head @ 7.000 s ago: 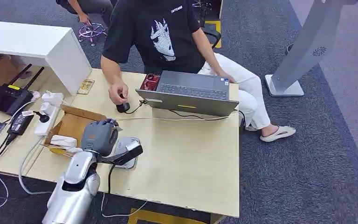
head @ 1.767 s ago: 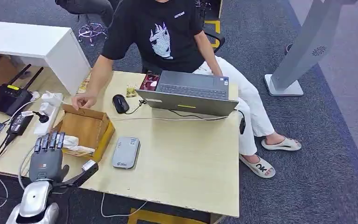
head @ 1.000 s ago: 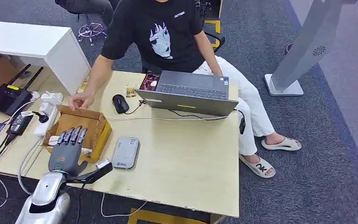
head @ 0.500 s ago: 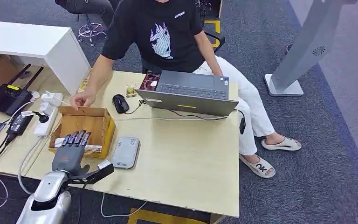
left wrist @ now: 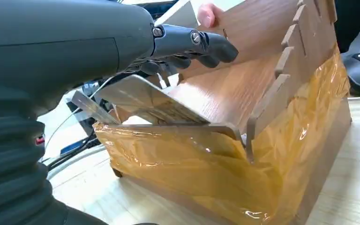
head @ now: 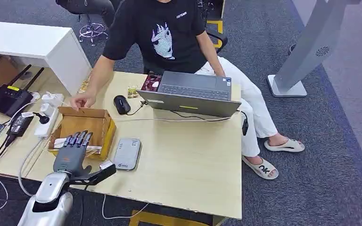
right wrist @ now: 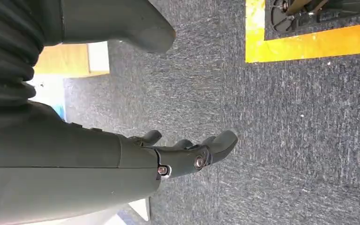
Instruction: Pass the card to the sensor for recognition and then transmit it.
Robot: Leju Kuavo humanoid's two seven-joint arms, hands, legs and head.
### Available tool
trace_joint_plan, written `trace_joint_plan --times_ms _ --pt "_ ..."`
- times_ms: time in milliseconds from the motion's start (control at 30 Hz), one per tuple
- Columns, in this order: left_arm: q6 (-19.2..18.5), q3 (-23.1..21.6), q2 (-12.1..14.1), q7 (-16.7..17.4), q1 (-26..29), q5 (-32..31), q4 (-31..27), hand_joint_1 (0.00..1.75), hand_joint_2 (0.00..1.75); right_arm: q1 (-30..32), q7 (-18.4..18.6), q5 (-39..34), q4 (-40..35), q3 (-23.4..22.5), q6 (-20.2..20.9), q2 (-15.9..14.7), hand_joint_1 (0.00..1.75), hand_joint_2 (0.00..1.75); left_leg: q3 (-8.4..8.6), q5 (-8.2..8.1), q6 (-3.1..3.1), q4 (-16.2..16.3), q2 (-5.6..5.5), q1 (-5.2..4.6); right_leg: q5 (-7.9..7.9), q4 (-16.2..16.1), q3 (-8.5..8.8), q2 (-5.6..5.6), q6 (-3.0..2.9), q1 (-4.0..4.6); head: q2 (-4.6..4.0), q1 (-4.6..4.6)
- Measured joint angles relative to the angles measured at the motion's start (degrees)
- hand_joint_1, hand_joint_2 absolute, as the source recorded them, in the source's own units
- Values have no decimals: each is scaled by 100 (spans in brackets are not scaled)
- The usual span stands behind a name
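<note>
**Reaching into the box for a card**

Left hand (head: pixel 72 155) poised at the near edge of the cardboard box (head: pixel 104 132), fingers (left wrist: pixel 206 44) spread straight over the opening, grasping nothing. Seemingly held flat and low so as to slide onto the cards (left wrist: pixel 143 98) stacked inside. Cards lying tilted against the near wall of the box, just under the fingertips; touching or not, hard to tell. Also inside the box, some pale wrapped stuff beside the cards, too blurred to name. Outside walls of the box wrapped in shiny yellow tape, the right wall notched along its upper edge.

Just right of the box, flat on the table (head: pixel 188 169): the grey sensor (head: pixel 127 154), placed close, probably so a lifted card needs only a short swing across. On the far rim of the box, a person's hand (head: pixel 81 100), apparently steadying it. Beyond the box, a mouse (head: pixel 121 104) and a laptop (head: pixel 193 94).

Right hand (right wrist: pixel 187 152) hanging over grey carpet, fingers loosely curved and parted, grasping nothing.
</note>
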Motion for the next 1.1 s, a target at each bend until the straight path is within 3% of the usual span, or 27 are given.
trace_joint_plan --times_ms 367,533,600,767,800,833,867,1100 --pt "127 -7 -87 -74 -71 13 -332 0 175 -18 -33 94 2 -107 -7 0 0 175 2 0 0 0 1 0 0 0 -1 1 0 0 0 -2" --pt "18 -53 -103 -92 -99 0 -383 0 175 -29 -33 112 2 -151 -7 0 0 175 2 0 0 1 1 0 1 0 -1 2 0 0 0 -2" --pt "-13 -77 -103 -88 -129 0 -385 12 175 -32 -33 114 0 -162 -7 0 0 175 2 0 0 1 1 0 0 0 -1 2 0 0 2 -2" --pt "-47 -116 -103 -72 -192 -2 -387 12 175 -36 -35 118 2 -194 -7 0 0 175 1 0 0 1 2 0 0 0 -1 2 0 0 0 -2" --pt "-54 -125 -103 -72 -197 -2 -387 35 175 -36 -35 118 2 -201 -7 0 0 175 1 0 0 1 1 0 0 0 -1 2 0 0 0 -2" --pt "-56 -140 -103 -70 -198 -2 -389 157 175 -37 -35 118 2 -208 -7 -2 0 175 1 0 0 1 1 0 0 0 -1 2 0 0 2 0" --pt "-56 -146 -103 -70 -198 -2 -389 175 175 -38 -35 118 2 -212 -7 0 0 175 1 0 0 1 1 0 0 0 -1 2 0 0 0 -2" --pt "-242 -199 -70 4 -191 29 -400 175 175 -50 -42 193 2 -258 -7 0 0 175 1 0 0 1 1 0 1 0 -1 2 0 0 0 -2"
